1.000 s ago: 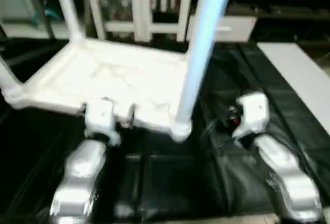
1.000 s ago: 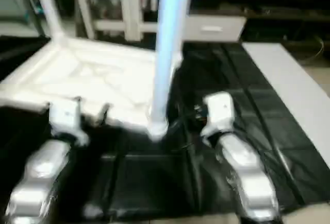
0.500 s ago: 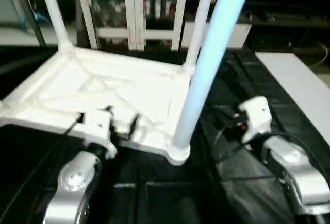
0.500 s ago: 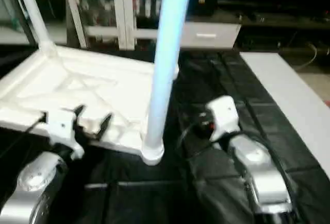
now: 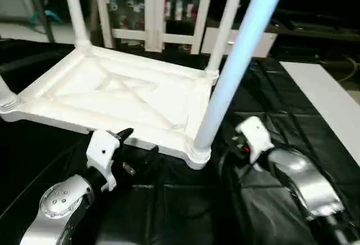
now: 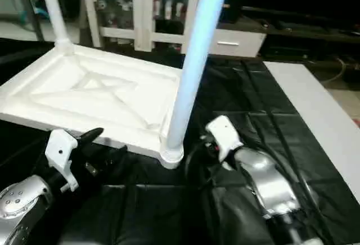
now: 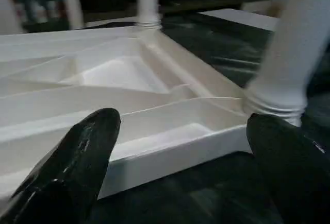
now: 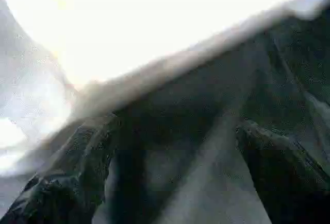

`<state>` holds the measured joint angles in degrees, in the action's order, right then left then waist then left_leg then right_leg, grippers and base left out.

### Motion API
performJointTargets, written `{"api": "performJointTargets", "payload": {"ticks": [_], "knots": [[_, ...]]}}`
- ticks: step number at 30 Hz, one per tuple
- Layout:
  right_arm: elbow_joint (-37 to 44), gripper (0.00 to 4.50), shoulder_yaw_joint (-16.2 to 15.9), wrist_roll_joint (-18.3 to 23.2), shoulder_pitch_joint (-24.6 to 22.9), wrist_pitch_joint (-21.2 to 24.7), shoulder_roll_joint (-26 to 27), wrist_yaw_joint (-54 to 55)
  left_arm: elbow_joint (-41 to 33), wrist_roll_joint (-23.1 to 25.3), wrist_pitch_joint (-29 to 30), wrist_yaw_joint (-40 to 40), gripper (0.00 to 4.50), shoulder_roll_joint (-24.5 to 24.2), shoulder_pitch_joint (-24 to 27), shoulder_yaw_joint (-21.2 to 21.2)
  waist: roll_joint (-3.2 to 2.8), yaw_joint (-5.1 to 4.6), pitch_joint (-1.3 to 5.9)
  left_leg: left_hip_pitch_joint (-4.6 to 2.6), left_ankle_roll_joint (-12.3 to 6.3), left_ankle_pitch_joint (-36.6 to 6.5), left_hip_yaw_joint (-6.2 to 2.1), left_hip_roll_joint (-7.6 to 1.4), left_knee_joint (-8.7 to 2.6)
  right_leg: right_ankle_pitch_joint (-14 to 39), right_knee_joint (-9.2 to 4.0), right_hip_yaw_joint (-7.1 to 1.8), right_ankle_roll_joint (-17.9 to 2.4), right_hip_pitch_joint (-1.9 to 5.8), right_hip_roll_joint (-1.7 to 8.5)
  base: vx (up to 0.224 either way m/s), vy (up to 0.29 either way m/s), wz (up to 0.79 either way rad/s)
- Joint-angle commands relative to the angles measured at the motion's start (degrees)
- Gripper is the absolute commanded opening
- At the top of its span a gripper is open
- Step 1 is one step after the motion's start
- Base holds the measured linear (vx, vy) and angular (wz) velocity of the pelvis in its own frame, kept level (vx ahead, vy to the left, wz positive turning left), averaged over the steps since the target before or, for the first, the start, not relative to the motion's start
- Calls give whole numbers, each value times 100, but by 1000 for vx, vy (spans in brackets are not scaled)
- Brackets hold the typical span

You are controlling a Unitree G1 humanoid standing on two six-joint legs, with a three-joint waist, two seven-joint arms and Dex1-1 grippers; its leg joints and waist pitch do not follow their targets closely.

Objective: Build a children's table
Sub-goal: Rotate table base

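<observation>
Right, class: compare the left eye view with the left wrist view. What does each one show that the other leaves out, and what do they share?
Left eye view: both silver forearms, the left forearm and the right forearm, reaching toward the work.

Left wrist view: a close look past the open left gripper, its black fingers framing the near rim and ribbed pockets of the upside-down tabletop.

Shared: the tabletop, the near right leg in its corner socket, the flat white board and the black mat.

Dim room, glaring white plastic, soft blur
</observation>
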<state>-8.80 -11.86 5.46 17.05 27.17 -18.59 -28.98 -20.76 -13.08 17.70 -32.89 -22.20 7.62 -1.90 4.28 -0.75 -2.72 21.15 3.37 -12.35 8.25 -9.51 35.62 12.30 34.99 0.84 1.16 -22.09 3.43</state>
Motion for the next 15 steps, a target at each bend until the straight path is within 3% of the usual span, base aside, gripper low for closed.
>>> {"api": "performJointTargets", "payload": {"ticks": [1, 3, 4, 5, 8, 9, 10, 12, 13, 14, 15], "knots": [[4, 404, -76, 99, 87, -197, 59, -71, -118, 15, 72, -137, 444, -37, -118, -153, -112, -16, 179, -74, 421, -2792, -150, -282, -610, 2662, -538, -154, -640, 1, 367, 0, 0, 0], [4, 404, -12, 292, 106, -366, 304, -40, 74, 174, -29, -182, 444, -55, -285, -284, -171, -13, 191, -82, 435, -2743, -143, -286, -615, 2424, -520, -161, -676, -5, 350, 0, 0, 0], [3, 404, 61, 404, 118, -420, 458, 13, 274, 276, -128, -256, 444, -73, -442, -378, -154, -17, 193, -86, 408, -2719, -127, -281, -611, 2340, -517, -169, -715, -10, 348, 0, 0, 0], [27, 404, 110, 491, 107, -394, 541, 32, 410, 369, -235, -307, 444, -88, -545, -452, -175, -25, 202, -78, 383, -2663, -121, -267, -608, 2313, -521, -175, -720, -3, 344, 0, 0, 0], [65, 404, 110, 426, 52, -535, 541, 44, 609, 410, -294, -363, 444, -103, -716, -518, -202, -12, 234, -30, 339, -2211, -108, -287, -613, 1801, -448, -181, -842, 72, 354, 0, 0, 0], [63, 404, 150, 343, 21, -573, 536, 143, 795, 530, -461, -399, 444, -156, -870, -580, -253, -6, 233, -33, 337, -2154, -104, -287, -611, 1709, -432, -185, -877, 70, 347, 0, 0, 0], [107, 404, 227, 290, -43, -610, 504, 257, 972, 610, -579, -467, 444, -200, -1029, -636, -320, 11, 230, -64, 325, -2109, -79, -268, -597, 1651, -453, -193, -888, 37, 328, 0, 0, 0], [345, 404, 475, 315, -236, -589, 429, 326, 1260, 704, -813, -623, 444, -304, -1286, -708, -335, 32, 259, -90, 307, -2012, -44, -275, -573, 1483, -432, -199, -950, 51, 314, 0, 0, 0], [345, 404, 475, 315, -236, -589, 429, 326, 1260, 704, -813, -623, 444, -304, -1286, -708, -304, 32, 253, -65, 272, -1939, -34, -269, -582, 1430, -454, -200, -939, 67, 307, 0, 0, 0], [666, 404, 703, 442, -466, -521, 314, 290, 1480, 607, -849, -949, 444, -448, -1479, -715, -362, 50, 273, -55, 256, -1763, -29, -266, -578, 1211, -418, -199, -988, 95, 307, 52, -6, 0], [878, 404, 807, 511, -623, -482, 211, 224, 1615, 536, -850, -1168, 444, -549, -1594, -703, -366, 105, 298, -85, 187, -1524, 4, -265, -544, 939, -400, -216, -1010, 91, 305, 52, -6, 0]]}}
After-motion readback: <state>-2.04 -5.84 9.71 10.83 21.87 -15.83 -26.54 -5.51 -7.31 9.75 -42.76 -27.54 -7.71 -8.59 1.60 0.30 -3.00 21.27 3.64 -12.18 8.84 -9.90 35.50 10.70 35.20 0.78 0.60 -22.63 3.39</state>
